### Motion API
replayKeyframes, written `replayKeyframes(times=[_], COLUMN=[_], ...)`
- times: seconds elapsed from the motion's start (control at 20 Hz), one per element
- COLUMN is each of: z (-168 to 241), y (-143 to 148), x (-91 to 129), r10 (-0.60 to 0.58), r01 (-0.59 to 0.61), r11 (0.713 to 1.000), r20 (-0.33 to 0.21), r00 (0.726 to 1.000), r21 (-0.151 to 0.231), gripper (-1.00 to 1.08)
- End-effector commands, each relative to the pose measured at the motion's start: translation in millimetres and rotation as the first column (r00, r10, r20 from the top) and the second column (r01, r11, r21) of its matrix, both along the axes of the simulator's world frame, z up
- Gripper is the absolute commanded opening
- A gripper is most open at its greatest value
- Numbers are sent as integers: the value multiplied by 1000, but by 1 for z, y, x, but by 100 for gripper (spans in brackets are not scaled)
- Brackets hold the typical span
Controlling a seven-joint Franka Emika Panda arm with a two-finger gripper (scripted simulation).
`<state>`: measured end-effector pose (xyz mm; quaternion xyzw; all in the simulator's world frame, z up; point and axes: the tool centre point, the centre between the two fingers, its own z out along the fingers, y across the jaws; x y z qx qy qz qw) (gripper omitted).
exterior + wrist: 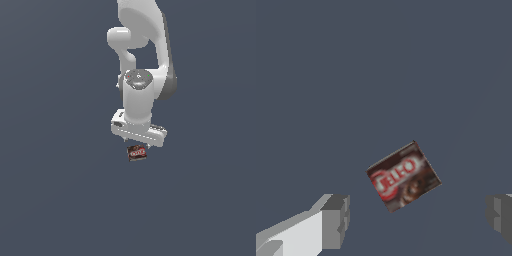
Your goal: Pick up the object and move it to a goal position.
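- The arm [145, 60] is white and comes down from the top of the exterior view, with its wrist pointing straight down.
- The hand [138, 141] hangs at the end of the arm, above the dark grey surface [55, 190].
- In the exterior view the box [137, 153] shows just under the hand, clear of the lower edge of the hand.
- The box is small, flat and dark brown, with a red-and-white label on its upper face.
- It is narrower than the hand.
- In the wrist view the box [403, 176] lies flat on the surface [356, 75], turned at an angle, so that its corners point between the two fingers.
- The label is facing the camera and its letters appear tilted.
- The hand [418, 217] is released: the two grey fingertips [336, 221] stand wide apart, one at each side of the wrist view.
- The box is in the space between them, but it touches neither finger; there is a clear gap on both sides.
- How high the fingertips are above the box I cannot tell from these pictures.
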<state>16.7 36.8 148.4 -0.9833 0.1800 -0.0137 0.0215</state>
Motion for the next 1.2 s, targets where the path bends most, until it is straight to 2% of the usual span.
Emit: replayKeyframes(times=[0.0,0.25,0.55,0.85,1.15], z=[-6,-18,-32,-45,-58], y=[1,3,5,6,6], x=[-1,-4,-7,-11,-15], r10=[-69,-203,-359,-506,-640], r01=[69,203,360,506,639], r11=[998,979,933,862,769], r20=[-6,-17,-29,-37,-41], r00=[998,979,933,862,768], r21=[2,2,-1,-8,-18], gripper=[100,100,100,100,100])
